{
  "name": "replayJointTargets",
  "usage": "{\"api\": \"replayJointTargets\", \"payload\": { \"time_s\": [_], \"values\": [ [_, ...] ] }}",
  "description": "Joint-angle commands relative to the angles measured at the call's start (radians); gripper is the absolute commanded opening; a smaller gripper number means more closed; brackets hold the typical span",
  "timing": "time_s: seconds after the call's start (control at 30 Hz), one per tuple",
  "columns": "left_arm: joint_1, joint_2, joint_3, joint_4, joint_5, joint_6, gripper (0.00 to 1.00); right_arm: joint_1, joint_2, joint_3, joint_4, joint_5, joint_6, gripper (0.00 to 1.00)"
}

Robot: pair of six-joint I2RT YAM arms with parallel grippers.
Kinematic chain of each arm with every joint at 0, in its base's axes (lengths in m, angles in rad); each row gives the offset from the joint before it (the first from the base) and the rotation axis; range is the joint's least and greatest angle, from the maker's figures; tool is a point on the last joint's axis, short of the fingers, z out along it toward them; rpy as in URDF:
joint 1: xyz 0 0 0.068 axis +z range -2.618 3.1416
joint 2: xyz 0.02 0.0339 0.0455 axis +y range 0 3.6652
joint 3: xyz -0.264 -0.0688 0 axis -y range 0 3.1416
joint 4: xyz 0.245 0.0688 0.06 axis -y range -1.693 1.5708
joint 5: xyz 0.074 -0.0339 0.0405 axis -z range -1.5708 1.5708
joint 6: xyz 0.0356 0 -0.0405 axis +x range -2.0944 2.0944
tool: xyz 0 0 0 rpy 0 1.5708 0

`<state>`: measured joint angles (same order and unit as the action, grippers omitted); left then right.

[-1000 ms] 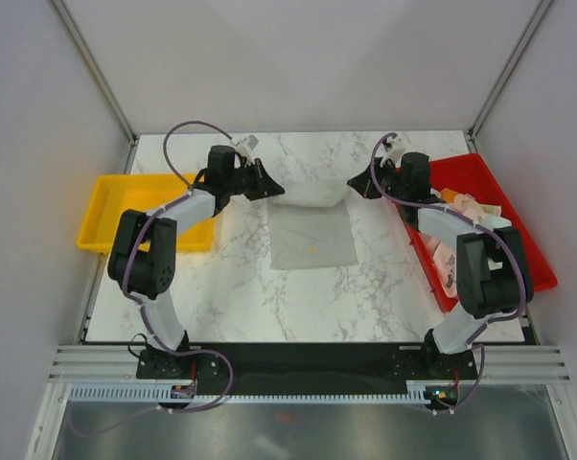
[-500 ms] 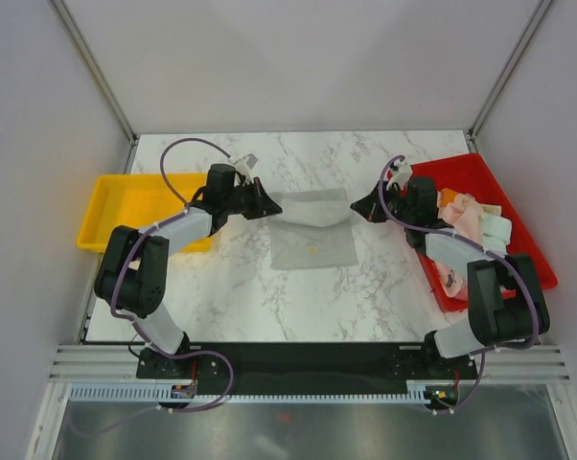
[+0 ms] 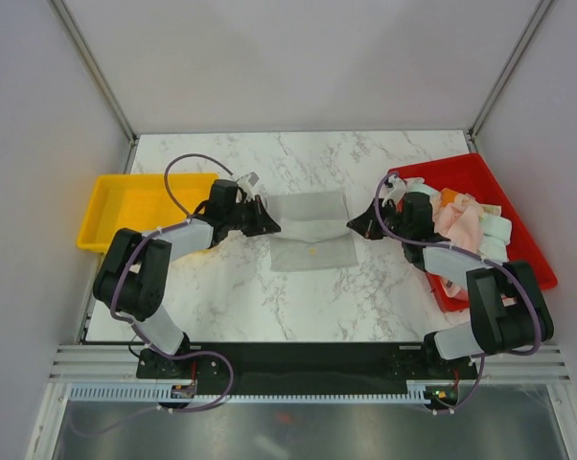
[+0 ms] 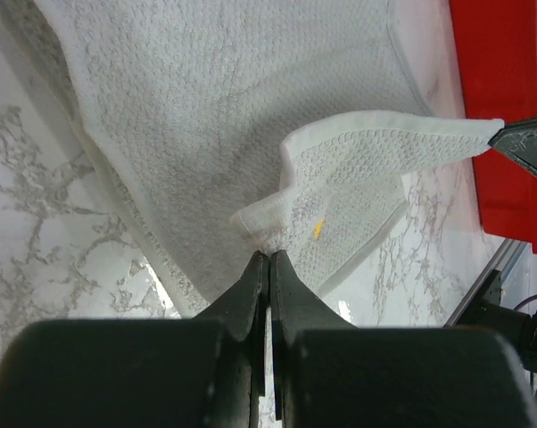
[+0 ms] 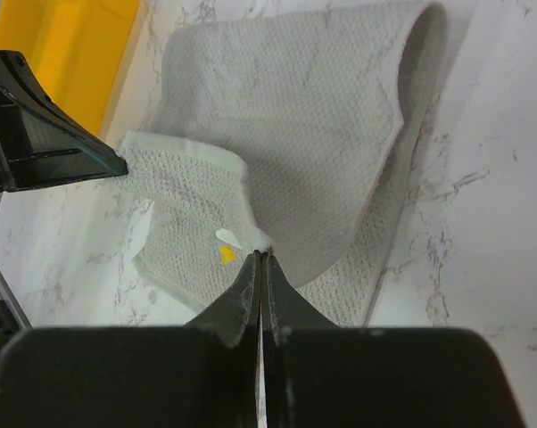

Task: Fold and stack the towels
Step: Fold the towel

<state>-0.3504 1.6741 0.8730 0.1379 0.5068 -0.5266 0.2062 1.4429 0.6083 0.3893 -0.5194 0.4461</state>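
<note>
A grey-white towel (image 3: 311, 228) lies on the marble table, its far half lifted and carried over the near half. My left gripper (image 3: 272, 227) is shut on the towel's left corner (image 4: 261, 223). My right gripper (image 3: 353, 226) is shut on its right corner (image 5: 261, 242). The held edge hangs between both grippers, low over the lower layer. A small yellow tag (image 5: 224, 256) shows on the lower layer. Several other towels, pale pink and orange printed (image 3: 466, 218), lie heaped in the red tray (image 3: 519, 244) at the right.
A yellow tray (image 3: 135, 203) stands at the left edge, behind my left arm. The red tray also shows in the left wrist view (image 4: 496, 98). White walls close the back and sides.
Both grippers have moved toward me and lower, drawing the towel's far edge over the near half. The fold is still held up.
</note>
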Motion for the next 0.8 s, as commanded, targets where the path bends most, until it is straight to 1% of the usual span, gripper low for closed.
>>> {"api": "replayJointTargets", "payload": {
  "time_s": [0.0,0.1,0.17,0.23,0.27,0.3,0.37,0.4,0.47,0.5,0.53,0.57,0.63,0.67,0.73,0.77],
  "values": [
    [-0.028,-0.053,-0.032,0.057,-0.022,0.002,0.02,0.001,-0.041,-0.033,0.052,0.004,0.008,0.0],
    [-0.038,-0.063,-0.054,0.057,-0.034,0.007,0.02,0.001,-0.056,-0.041,0.033,0.009,0.0,0.0],
    [-0.039,-0.07,-0.063,0.051,-0.039,0.002,0.07,-0.001,-0.062,-0.042,0.008,0.015,-0.007,0.0],
    [-0.039,-0.091,-0.081,0.045,-0.057,-0.004,0.19,0.001,-0.068,-0.045,-0.007,0.019,-0.015,0.0],
    [-0.039,-0.106,-0.097,0.036,-0.077,-0.006,0.32,0.001,-0.075,-0.051,-0.018,0.019,-0.017,0.0],
    [-0.039,-0.117,-0.101,0.025,-0.077,-0.006,0.38,0.001,-0.079,-0.058,-0.021,0.019,-0.017,0.0],
    [-0.039,-0.154,-0.104,0.0,-0.12,-0.01,0.52,0.001,-0.087,-0.068,-0.02,0.016,-0.015,0.0],
    [-0.039,-0.166,-0.1,-0.032,-0.137,-0.009,0.56,0.004,-0.091,-0.076,-0.021,0.013,-0.012,0.0],
    [-0.039,-0.2,-0.095,-0.056,-0.172,-0.029,0.61,0.004,-0.095,-0.085,-0.023,0.004,-0.003,0.0],
    [-0.041,-0.211,-0.095,-0.064,-0.177,-0.041,0.65,0.007,-0.095,-0.09,-0.023,0.004,0.002,0.0],
    [-0.042,-0.218,-0.095,-0.069,-0.171,-0.056,0.65,0.01,-0.095,-0.091,-0.027,0.007,0.008,0.02],
    [-0.047,-0.226,-0.094,-0.072,-0.169,-0.059,0.65,0.01,-0.096,-0.093,-0.052,0.016,0.009,0.09],
    [-0.07,-0.24,-0.091,-0.093,-0.171,-0.055,0.65,0.012,-0.116,-0.096,-0.084,0.051,0.006,0.13],
    [-0.076,-0.243,-0.086,-0.106,-0.172,-0.056,0.65,0.01,-0.128,-0.097,-0.124,0.067,-0.001,0.16],
    [-0.082,-0.244,-0.085,-0.132,-0.188,-0.079,0.65,0.01,-0.173,-0.096,-0.167,0.1,-0.01,0.18],
    [-0.082,-0.244,-0.088,-0.164,-0.191,-0.09,0.64,0.012,-0.188,-0.085,-0.223,0.142,-0.014,0.23]
  ]
}}
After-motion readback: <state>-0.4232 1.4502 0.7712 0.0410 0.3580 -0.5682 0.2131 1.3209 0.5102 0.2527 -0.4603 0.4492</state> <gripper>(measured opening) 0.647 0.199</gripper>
